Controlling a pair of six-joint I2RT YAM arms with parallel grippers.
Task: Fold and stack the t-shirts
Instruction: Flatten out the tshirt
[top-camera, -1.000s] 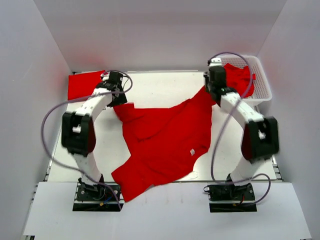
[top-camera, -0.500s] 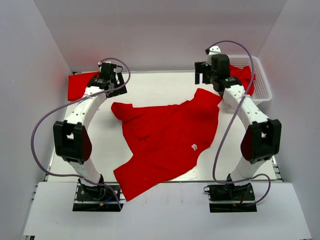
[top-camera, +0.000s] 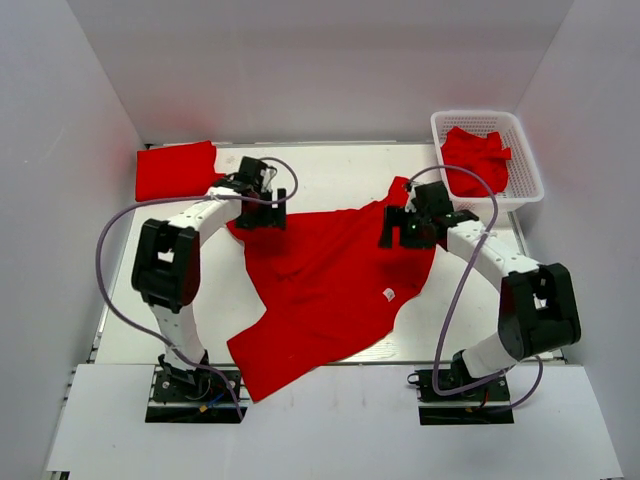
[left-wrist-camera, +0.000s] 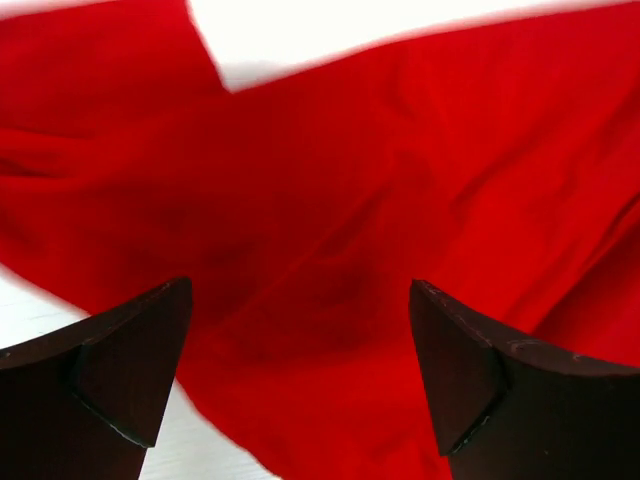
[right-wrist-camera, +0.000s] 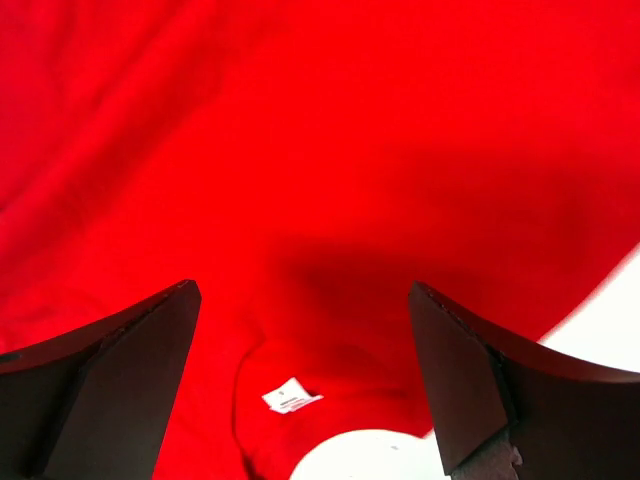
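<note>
Diagonally near-left to far-right lies the red t-shirt (top-camera: 330, 285), left fingers (left-wrist-camera: 120, 370) and right fingers (right-wrist-camera: 110, 370) spread.

white worktop (top-camera: 330, 170): rumpled red t-shirt (top-camera: 330, 280) sprawled mid-way, folded red shirt (top-camera: 175, 170) far left, white mesh basket (top-camera: 527, 165) far right

White arms (top-camera: 205, 212), black joints (top-camera: 165, 282), lilac cables (top-camera: 98, 262), dark-brown pincer fingers (left-wrist-camera: 130, 370).

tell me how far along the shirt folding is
Done: one folded shirt at the far left corner. In hand: a spread shirt, not yet folded, left pincer and right pincer open over it. Left: fold and stack it, then the crumpled shirt in the basket.
</note>
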